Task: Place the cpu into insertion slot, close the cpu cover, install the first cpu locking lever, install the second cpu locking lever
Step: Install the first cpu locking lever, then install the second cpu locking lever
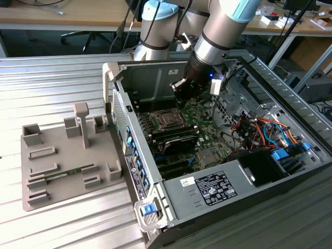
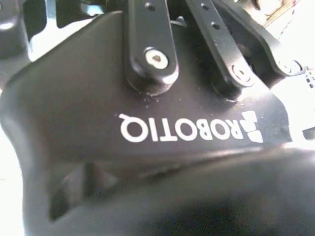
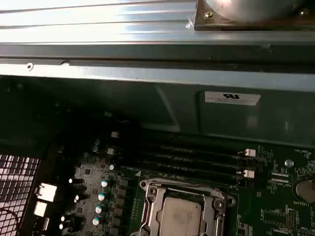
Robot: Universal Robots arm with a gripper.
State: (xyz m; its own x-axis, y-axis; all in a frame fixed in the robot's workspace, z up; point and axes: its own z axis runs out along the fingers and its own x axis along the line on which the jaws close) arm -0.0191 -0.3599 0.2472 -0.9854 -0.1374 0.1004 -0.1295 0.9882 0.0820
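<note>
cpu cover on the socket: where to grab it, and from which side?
Probably one thin rail of the cpu cover, coming straight down from above. It lies flat around the cpu, so only its narrow rim offers an edge. The memory slots and chassis wall crowd a sideways approach. I cannot tell which edge is hinged.
</note>
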